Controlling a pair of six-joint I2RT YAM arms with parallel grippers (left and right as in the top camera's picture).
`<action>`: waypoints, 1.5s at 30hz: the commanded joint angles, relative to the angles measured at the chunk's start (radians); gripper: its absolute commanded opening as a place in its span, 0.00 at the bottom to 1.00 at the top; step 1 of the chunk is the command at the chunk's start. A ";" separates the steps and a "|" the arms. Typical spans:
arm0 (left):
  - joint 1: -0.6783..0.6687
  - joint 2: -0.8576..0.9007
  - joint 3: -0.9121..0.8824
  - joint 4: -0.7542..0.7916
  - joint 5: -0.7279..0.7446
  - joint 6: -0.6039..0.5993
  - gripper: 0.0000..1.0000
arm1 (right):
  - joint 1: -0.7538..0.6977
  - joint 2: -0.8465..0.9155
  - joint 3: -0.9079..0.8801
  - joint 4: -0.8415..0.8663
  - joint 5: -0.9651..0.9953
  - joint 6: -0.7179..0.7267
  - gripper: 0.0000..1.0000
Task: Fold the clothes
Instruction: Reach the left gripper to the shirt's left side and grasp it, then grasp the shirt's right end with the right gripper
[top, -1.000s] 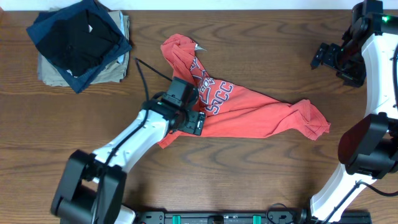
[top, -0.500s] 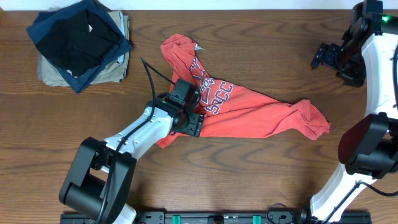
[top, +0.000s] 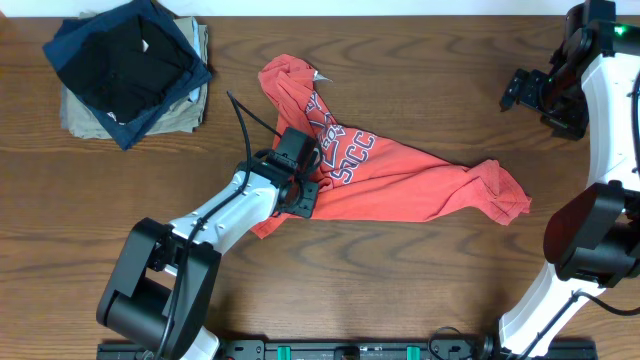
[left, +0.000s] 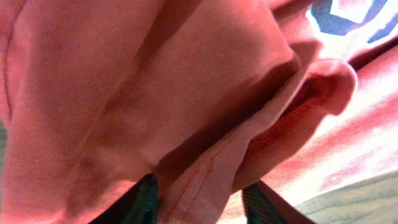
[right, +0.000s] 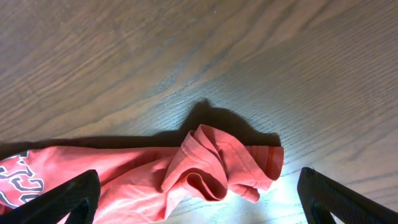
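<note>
Nearest me, the left gripper (top: 306, 196) has its fingers closing on a hemmed fold of the coral-red T-shirt (top: 410, 185), which lies crumpled in the middle of the table (top: 420, 290). It may catch several layers, so a pull might drag the whole bunch instead of spreading it, or the hem might slip free. Farther off, the right gripper (top: 522, 90) hangs wide open, holding nothing

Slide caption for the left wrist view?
Left gripper closing on a hemmed fold of the red T-shirt between its jaws, white-and-navy lettering at upper right.
</note>
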 joint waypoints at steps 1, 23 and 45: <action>-0.002 0.008 0.007 -0.006 -0.031 -0.002 0.36 | 0.002 -0.008 0.003 -0.001 -0.003 0.017 0.99; -0.002 -0.214 0.008 -0.098 -0.031 -0.010 0.06 | 0.002 -0.008 0.003 -0.001 -0.003 0.017 0.99; -0.001 -0.840 0.008 -0.546 -0.497 -0.332 0.06 | 0.007 -0.008 0.003 -0.040 -0.219 0.028 0.99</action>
